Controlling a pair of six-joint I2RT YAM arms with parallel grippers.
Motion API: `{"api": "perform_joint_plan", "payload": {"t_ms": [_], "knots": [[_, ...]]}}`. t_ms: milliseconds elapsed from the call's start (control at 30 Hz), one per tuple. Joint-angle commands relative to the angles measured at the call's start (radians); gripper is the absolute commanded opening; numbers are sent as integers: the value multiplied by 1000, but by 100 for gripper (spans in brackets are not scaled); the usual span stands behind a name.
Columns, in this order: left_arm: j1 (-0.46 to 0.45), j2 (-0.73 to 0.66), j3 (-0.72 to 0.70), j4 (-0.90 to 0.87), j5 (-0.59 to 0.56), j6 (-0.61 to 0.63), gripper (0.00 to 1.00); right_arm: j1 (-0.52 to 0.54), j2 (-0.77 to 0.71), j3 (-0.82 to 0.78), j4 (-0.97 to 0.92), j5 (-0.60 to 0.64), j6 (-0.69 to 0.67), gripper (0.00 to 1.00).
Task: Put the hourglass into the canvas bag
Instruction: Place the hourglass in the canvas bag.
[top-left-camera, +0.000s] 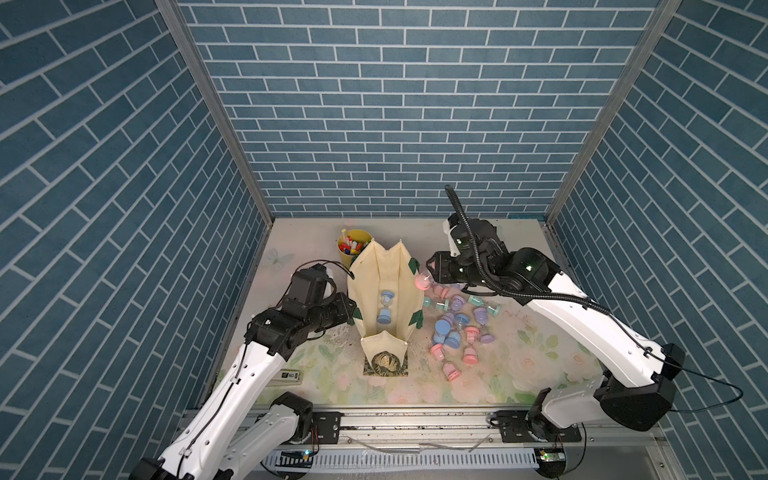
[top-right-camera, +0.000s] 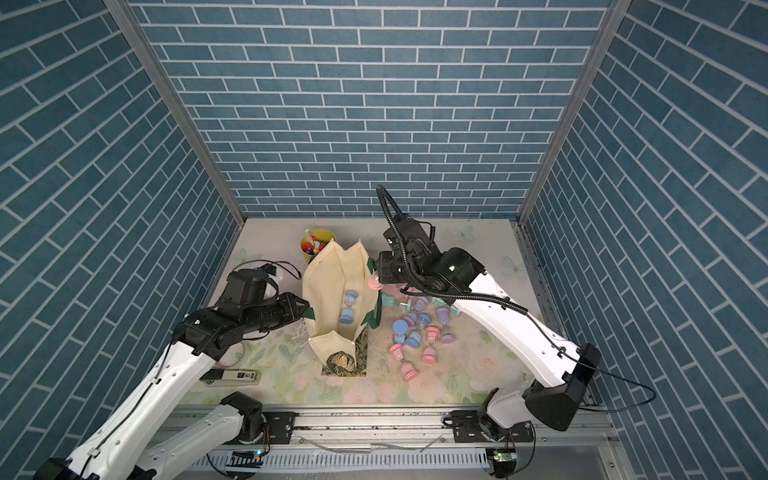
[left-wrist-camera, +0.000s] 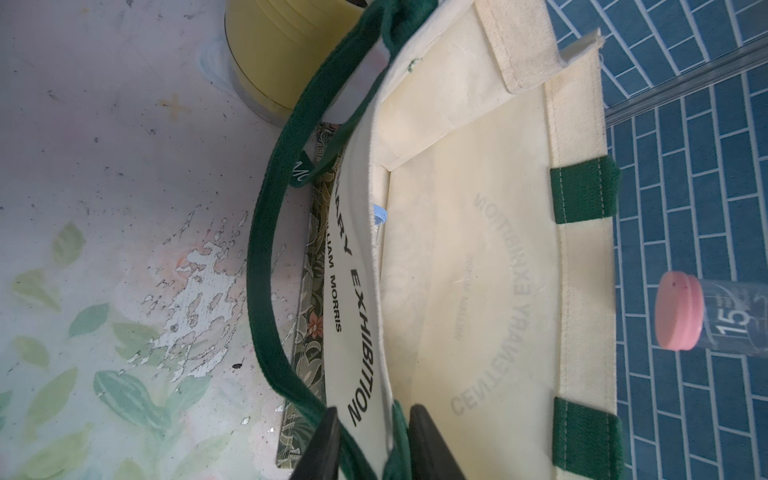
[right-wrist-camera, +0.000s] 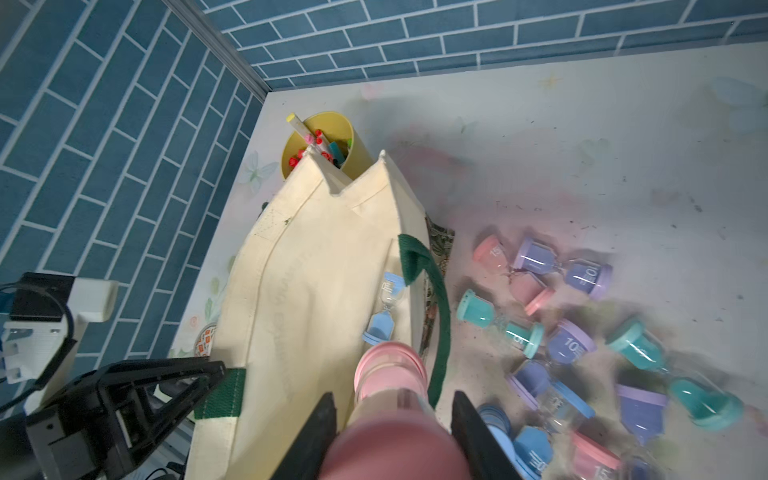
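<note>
The cream canvas bag (top-left-camera: 365, 286) (top-right-camera: 322, 286) stands upright in mid-table with its mouth open and dark green straps. Inside it lies a blue hourglass (top-left-camera: 386, 308) (right-wrist-camera: 384, 311). My left gripper (top-left-camera: 353, 312) (left-wrist-camera: 374, 411) is shut on the bag's left rim wall (left-wrist-camera: 357, 374) and strap, one finger outside and one inside. My right gripper (top-left-camera: 429, 274) (right-wrist-camera: 392, 399) is shut on a pink hourglass (top-left-camera: 423, 282) (left-wrist-camera: 681, 316) (right-wrist-camera: 390, 370), held in the air just outside the bag's right rim, its pink cap pointing toward the mouth.
A yellow cup of markers (top-left-camera: 353, 247) stands right behind the bag. Several loose pink, blue, purple and teal hourglasses (top-left-camera: 457, 324) lie scattered to the right of the bag. A flat white and black device (top-left-camera: 286, 376) lies at the front left.
</note>
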Motion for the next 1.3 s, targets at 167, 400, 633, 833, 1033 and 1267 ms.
{"api": "perform_joint_plan", "payload": {"t_ms": [167,400,633,833,1033,1267], "knots": [[8,-1,-2,15,24,-2,28,64,138,86,60,-79,58,13],[8,2,-18,35,31,-2,21,83,263,90,59,-126,111,12],[8,2,-33,52,36,-1,15,94,346,62,71,-183,162,12],[8,-1,-42,72,39,1,10,101,396,32,66,-202,187,11],[7,7,-49,86,47,5,7,116,424,3,72,-231,198,13],[8,8,-55,90,48,10,6,129,429,18,58,-227,190,37]]}}
